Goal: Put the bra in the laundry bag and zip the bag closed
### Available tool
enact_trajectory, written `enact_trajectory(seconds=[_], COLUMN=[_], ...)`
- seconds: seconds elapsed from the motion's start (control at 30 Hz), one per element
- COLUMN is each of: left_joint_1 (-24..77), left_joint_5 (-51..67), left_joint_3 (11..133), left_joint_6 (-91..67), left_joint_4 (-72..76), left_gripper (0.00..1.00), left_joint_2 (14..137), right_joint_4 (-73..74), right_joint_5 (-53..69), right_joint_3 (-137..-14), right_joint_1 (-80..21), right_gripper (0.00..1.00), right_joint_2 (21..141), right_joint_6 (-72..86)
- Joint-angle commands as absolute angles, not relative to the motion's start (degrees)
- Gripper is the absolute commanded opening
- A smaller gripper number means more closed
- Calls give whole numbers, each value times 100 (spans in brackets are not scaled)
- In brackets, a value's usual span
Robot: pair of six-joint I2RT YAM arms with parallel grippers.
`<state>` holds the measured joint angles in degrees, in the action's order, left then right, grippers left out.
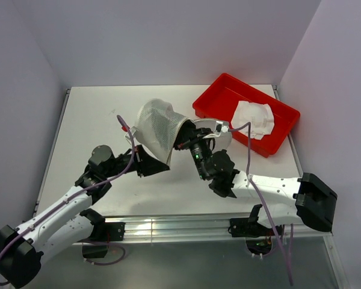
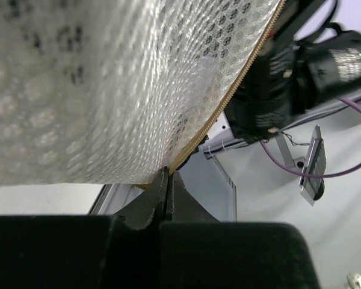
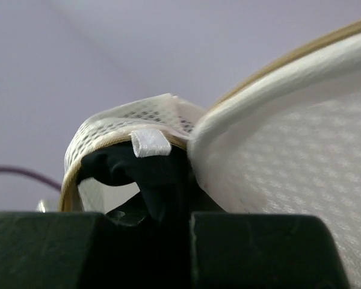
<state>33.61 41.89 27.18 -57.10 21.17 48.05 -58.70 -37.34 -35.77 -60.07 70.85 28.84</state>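
Note:
The laundry bag (image 1: pixel 159 127), a whitish mesh cylinder with a tan zipper edge, is held off the table between both grippers, its open mouth facing right. My left gripper (image 1: pixel 149 160) is shut on the bag's lower zipper edge; the left wrist view shows the mesh (image 2: pixel 108 90) pinched at its tips (image 2: pixel 166 173). My right gripper (image 1: pixel 188 139) is at the bag's mouth, shut on the dark bra under the tan rim (image 3: pixel 108 141) beside the white piping (image 3: pixel 277 84). A white (image 1: pixel 253 118), crumpled cloth lies in the red tray, apart from both grippers.
The red plastic tray (image 1: pixel 219 90) stands at the back right of the white table (image 1: pixel 90 120). The bag's round lid flap (image 1: pixel 224 133) hangs open beside the right gripper. Walls close in on the left, back and right.

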Motion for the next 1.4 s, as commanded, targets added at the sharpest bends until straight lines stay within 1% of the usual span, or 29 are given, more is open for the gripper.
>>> enact_trajectory(seconds=[0.0,0.07,0.13,0.23,0.27,0.3,0.4,0.43,0.53,0.63,0.67,0.7,0.73,0.77,0.8,0.87,0.9,0.97,1.03,1.07,1.1,1.13,1.2,1.33,1.37], left_joint_1=[3559,3735,3989,4393,4499,4639,4676,4658,4649,4501,4439,4369,4342,4307,4176,4035,3921,3824,3648,3552,3333,3227,2972,2786,2751], left_joint_5=[3877,3762,3692,3630,3621,3604,3384,3184,2814,2331,1938,1655,1400,1258,1213,1300,1379,1432,1573,1678,1801,2028,2231,2347,2321], left_joint_3=[2672,2550,2427,2277,2224,2163,1733,1514,1214,1169,1247,1361,1493,1494,1433,1328,1214,1099,810,713,564,502,396,448,474], left_joint_6=[-5818,-6010,-6222,-6661,-6914,-7065,-7505,-7523,-7304,-6997,-6709,-6549,-6435,-6312,-6302,-6363,-6381,-6398,-6512,-6565,-6600,-6670,-6706,-6549,-6504], left_joint_4=[2452,2758,3521,4883,5278,6039,6836,6925,6435,5269,3968,3259,2730,2211,2110,2083,2100,2144,2486,2653,2793,3056,3251,3051,2954], left_gripper=[0,0,0,0,0,0,0,0,0,0,0,0,0,0,0,0,0,0,0,0,0,0,0,0,0], left_joint_2=[4913,5097,5429,6037,6186,6405,6417,6338,5758,5020,4818,4468,4334,4211,4079,4034,4052,4095,4201,4262,4385,4447,4570,4421,4369], right_joint_4=[-5146,-4277,-4271,-3623,-3525,-3446,-2893,-2805,-2190,-1680,-1513,-1111,-820,-582,-328,7,287,553,825,861,957,1167,1896,2065,2083], right_joint_5=[-5079,-5342,-5597,-5994,-6055,-6186,-6188,-6188,-6205,-6040,-5890,-5836,-5688,-5582,-5546,-5354,-5353,-5021,-4818,-4642,-4345,-4116,-3545,-2639,-2506], right_joint_3=[-4428,-4989,-5333,-5764,-5783,-5766,-5477,-5232,-4888,-4694,-4711,-4772,-4833,-4843,-4878,-4974,-5053,-5203,-5378,-5422,-5501,-5806,-6281,-6258,-6240], right_joint_1=[-6091,-6091,-6100,-6091,-6091,-6100,-6056,-6047,-6021,-5968,-5942,-5924,-5924,-5924,-5915,-5906,-5915,-5915,-5915,-5915,-5915,-5915,-5915,-5906,-5863], right_gripper=[0,0,0,0,0,0,0,0,0,1,4,6,14,18,21,35,38,53,63,69,77,82,86,88,89], right_joint_2=[7110,7312,7733,8348,8471,8621,8623,8596,8456,8245,8209,8183,8165,8165,8217,8288,8392,8446,8455,8429,8464,8507,8578,7965,7632], right_joint_6=[3163,3408,3288,3453,3445,3463,3849,3998,4314,4281,4141,4288,4367,4290,4393,4334,4385,4264,4070,3939,3711,3518,3288,2848,2787])
